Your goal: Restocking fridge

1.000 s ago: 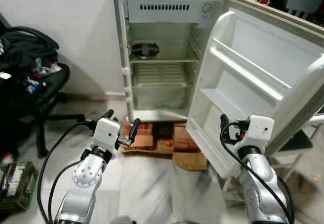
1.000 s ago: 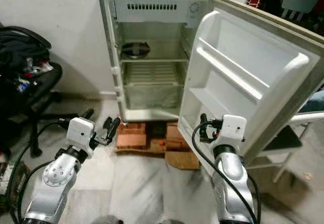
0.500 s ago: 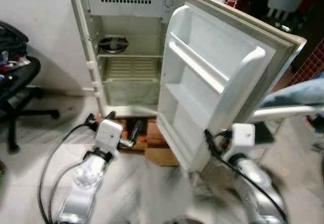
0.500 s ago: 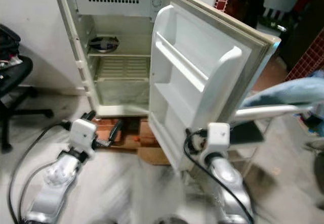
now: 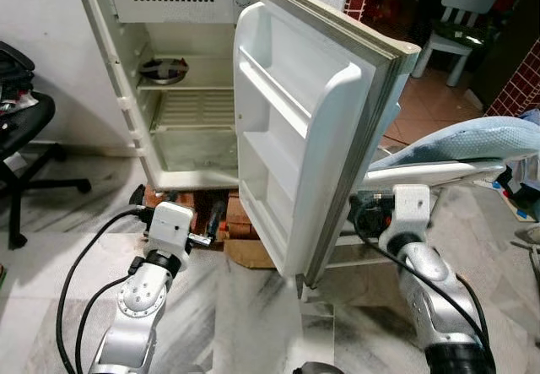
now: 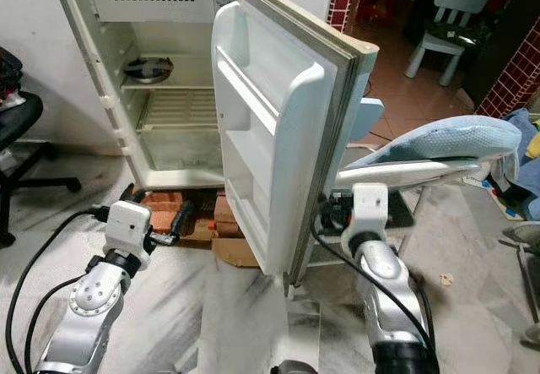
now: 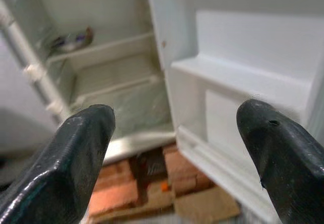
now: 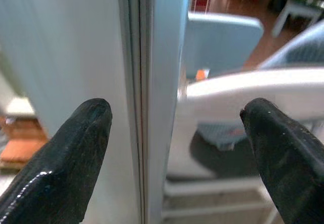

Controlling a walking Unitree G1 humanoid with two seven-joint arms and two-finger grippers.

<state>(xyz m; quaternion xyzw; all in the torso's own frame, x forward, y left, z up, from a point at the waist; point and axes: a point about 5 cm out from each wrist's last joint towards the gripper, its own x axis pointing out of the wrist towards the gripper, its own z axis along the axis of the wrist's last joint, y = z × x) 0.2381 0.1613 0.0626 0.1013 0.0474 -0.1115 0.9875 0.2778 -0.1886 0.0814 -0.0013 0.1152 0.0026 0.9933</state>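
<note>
So far little is done: at upper left the fridge [image 5: 169,95] stands open, its shelves bare but for a dark round dish [image 5: 163,70]. Lower left, the left gripper [image 5: 173,211] hangs spread wide, empty. The door [image 5: 295,138] fills centre frame. Lower right, the right gripper [image 8: 177,148], fingers wide apart, holds nothing; restocking looks unstarted.

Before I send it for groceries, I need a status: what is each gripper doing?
Left gripper: open, empty, pointed at the open fridge.
Right gripper: open, empty, at the edge of the fridge door.
</note>
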